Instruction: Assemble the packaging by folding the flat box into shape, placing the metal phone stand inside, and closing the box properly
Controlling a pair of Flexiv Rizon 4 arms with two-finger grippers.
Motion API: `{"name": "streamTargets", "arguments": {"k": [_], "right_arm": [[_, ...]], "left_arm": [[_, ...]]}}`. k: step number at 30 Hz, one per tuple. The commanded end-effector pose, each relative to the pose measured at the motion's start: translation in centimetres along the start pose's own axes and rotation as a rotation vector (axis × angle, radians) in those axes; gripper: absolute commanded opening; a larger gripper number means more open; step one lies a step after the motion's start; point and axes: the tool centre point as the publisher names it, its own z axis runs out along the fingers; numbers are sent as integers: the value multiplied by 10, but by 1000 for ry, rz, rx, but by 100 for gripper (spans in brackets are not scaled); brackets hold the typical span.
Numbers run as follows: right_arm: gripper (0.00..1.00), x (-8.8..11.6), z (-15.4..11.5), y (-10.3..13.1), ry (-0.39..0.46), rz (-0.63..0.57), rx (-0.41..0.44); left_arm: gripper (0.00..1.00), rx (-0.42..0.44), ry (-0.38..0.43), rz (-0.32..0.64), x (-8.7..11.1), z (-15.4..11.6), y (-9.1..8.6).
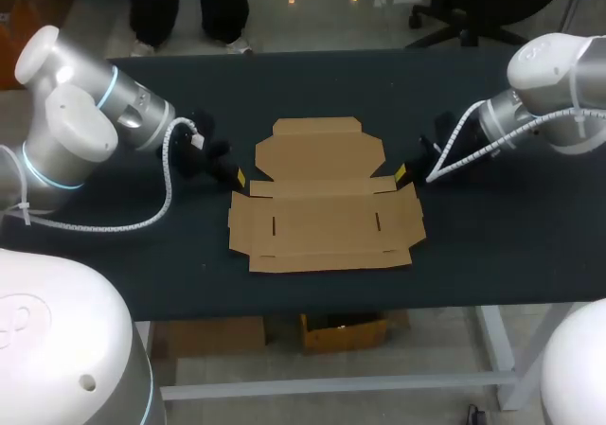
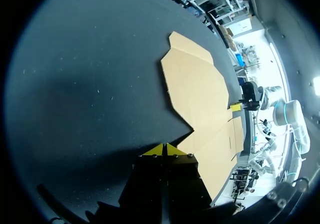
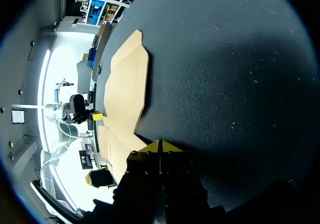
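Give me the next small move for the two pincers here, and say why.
The cardboard box lies fully flat, nothing folded yet. The left pincer and right pincer sit shut and empty, low at its opposite side notches. So the next move is probably to nudge both tips under those edges and begin lifting the sides up.

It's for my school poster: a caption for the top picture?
The left gripper and right gripper flank a flat cardboard box on a dark table.
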Motion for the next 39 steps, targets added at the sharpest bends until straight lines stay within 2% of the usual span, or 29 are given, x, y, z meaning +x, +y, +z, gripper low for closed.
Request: {"name": "streamTargets", "arguments": {"k": [1, 16, 39], "right_arm": [[0, -3, 2, 2, 6, -1, 6], [0, -2, 5, 1, 11, -3, 6], [0, 4, 4, -5, 24, -10, -6]], "left_arm": [[0, -5, 4, 0, -2, 1, 0], [0, -4, 27, 21, -3, 7, 10], [0, -31, 51, 19, 5, 18, 11]]}}
